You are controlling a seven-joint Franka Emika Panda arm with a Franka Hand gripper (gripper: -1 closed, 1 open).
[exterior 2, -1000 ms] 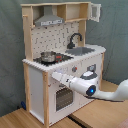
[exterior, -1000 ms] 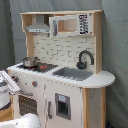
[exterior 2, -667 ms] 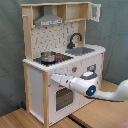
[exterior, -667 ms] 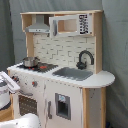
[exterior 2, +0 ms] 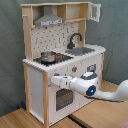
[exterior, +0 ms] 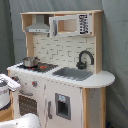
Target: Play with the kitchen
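Note:
The white and light-wood toy kitchen [exterior: 75,92] [exterior 2: 37,80] stands upright in both exterior views. It has a grey hood [exterior: 38,25] [exterior 2: 49,21], a black faucet [exterior: 85,58] [exterior 2: 75,39], a sink [exterior: 75,74] [exterior 2: 83,51] and a small pot [exterior: 30,61] [exterior 2: 48,57] on the stovetop [exterior: 42,67]. Knobs [exterior: 35,83] sit above the windowed oven door [exterior: 27,105] [exterior 2: 62,98]. My gripper [exterior 2: 54,79] is at the front panel's upper corner, just above the oven door, with the white arm [exterior 2: 107,93] reaching in from the second exterior view's right. In the first exterior view the gripper [exterior: 7,85] shows at the left edge.
A microwave-like upper cabinet [exterior: 70,24] sits beside the hood, and its door [exterior 2: 93,11] hangs open in the second exterior view. A lower cabinet door [exterior: 62,106] is under the sink. The kitchen stands on a wooden surface [exterior 2: 20,120] before a grey-green curtain [exterior 2: 115,30].

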